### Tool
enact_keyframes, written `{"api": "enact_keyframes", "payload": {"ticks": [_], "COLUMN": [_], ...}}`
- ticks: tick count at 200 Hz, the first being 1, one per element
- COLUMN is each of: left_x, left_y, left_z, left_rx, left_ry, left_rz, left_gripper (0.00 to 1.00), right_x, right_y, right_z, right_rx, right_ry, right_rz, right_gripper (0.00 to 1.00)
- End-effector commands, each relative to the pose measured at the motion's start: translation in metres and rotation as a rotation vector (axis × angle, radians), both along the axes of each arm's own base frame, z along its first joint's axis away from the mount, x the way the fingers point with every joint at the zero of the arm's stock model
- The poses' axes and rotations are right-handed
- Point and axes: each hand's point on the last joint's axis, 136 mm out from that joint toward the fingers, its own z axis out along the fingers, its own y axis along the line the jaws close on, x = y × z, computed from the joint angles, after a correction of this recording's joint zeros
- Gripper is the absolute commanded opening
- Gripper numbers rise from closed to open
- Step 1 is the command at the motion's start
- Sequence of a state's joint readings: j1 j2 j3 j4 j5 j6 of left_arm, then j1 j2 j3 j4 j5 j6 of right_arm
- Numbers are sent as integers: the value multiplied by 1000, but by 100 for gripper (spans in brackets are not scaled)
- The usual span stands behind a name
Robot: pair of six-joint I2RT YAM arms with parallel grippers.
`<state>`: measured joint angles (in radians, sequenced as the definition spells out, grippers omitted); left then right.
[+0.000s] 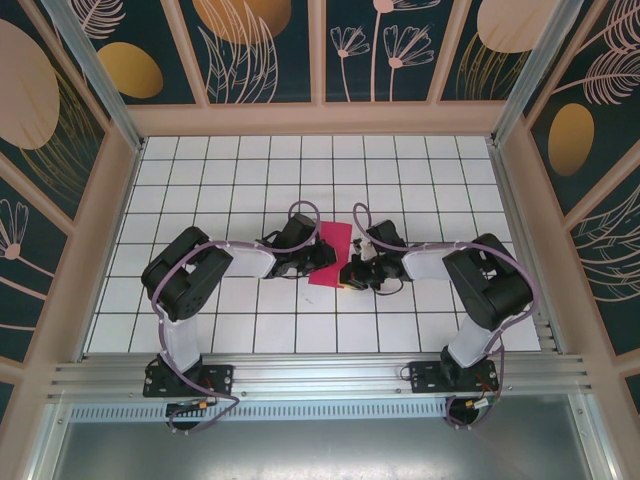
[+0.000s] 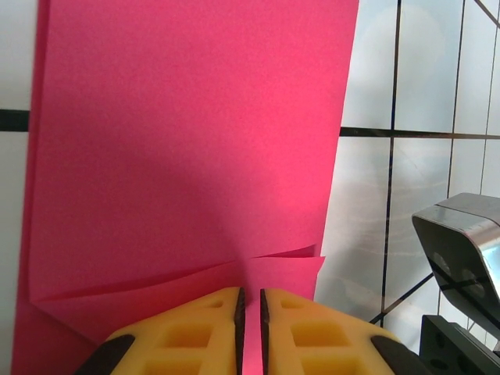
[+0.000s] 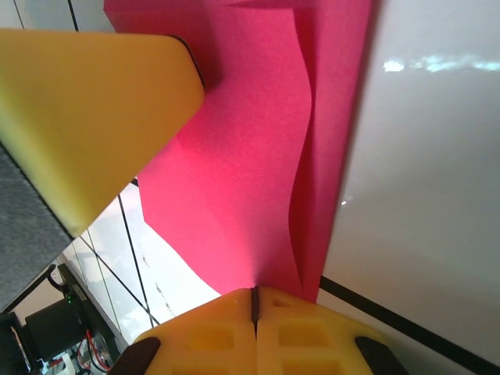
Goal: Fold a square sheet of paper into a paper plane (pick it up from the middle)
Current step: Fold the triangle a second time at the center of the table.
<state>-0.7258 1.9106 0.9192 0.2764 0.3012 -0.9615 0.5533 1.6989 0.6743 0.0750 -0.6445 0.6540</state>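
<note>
- Yellow foam fingers of the right pincer (image 3: pixel 254 301) press flat together with no gap. A raised edge of the square sheet of paper (image 3: pixel 250 180) runs into their seam, so it is pinched there.
- On the left pincer (image 2: pixel 250 293) the jaws are drawn almost together, with a thin slit between them. Its tips are at a creased flap of the sheet. Whether any layer is actually nipped I cannot tell.
- One broad yellow finger (image 3: pixel 86 109) of the left pincer lies on the sheet and hides the paper under it, as the right wrist camera shows.
- From above, the magenta sheet (image 1: pixel 331 250) reads as an upright oblong at the middle of the white-tiled worktop (image 1: pixel 250 180). The left pincer (image 1: pixel 312 262) covers its left edge, and the right pincer (image 1: pixel 355 272) covers its lower right corner.
- Both wrist cameras cut off the sheet's edges, so its whole outline and fold count are unclear.
- Right of the sheet, a grey metal block (image 2: pixel 461 242) is cropped by the frame, and I cannot say what it is.
- Beyond the sheet, flower-painted walls (image 1: pixel 260 50) enclose the worktop. On its near side a metal rail (image 1: pixel 320 375) carries the arm bases.
</note>
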Motion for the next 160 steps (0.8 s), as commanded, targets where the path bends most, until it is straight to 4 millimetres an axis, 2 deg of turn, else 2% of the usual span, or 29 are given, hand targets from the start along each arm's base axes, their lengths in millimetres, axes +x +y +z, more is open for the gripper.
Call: {"api": "enact_keyframes", "payload": {"ticks": [1,29,34,52,65,90,120,124,160], "left_x": [4,9,16,27,33,33,27,21,16], "left_y": [0,-1,-5,1,11,23,18,21,20], "left_z": [5,26,39,62,69,63,57,49,35], "left_rx": [23,10,-1,25,51,59,27,34,26], "left_ry": [-17,-55,-85,-146,-171,-154,-129,-113,-74], "left_rz": [-10,-10,-8,18,45,56,29,27,21], "left_gripper": [18,25,25,31,33,33,25,23,18], "right_x": [-3,14,21,40,48,61,71,71,73], "right_y": [-9,-7,-12,-31,-39,-35,-23,-22,-11], "right_z": [-13,28,33,40,40,44,44,43,40], "right_rx": [-60,-39,-48,-107,-118,-101,-89,-93,-99], "right_ry": [16,-103,-126,-181,-193,-208,-218,-218,-219], "right_rz": [-22,-31,-54,-122,-154,-160,-149,-149,-117], "right_gripper": [7,12,14,20,26,33,38,38,45]}}
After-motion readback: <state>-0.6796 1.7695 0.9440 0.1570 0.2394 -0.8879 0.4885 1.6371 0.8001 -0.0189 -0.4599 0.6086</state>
